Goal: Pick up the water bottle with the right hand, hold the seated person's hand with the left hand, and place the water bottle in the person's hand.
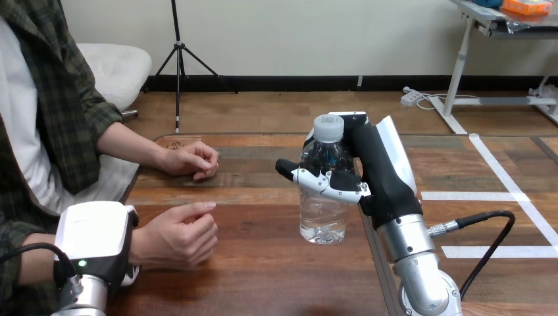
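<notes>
A clear water bottle [322,217] with a pale cap stands upright near the table's middle, with water in its lower half. My right hand [381,171] is shut on it from the right, fingers [322,183] wrapped across its front. Whether its base touches the table, I cannot tell. At the lower left my left hand [92,238] lies over the wrist of the person's near hand [176,234], white back toward me, a fingertip [131,273] curling out below the wrist. That hand is loosely curled on the table, about a hand's width left of the bottle.
The person's far hand [191,160] rests on the wooden table [263,276] near its back left. A dark seam in the table runs just beside my right forearm [411,250], and a black cable loops off it to the right.
</notes>
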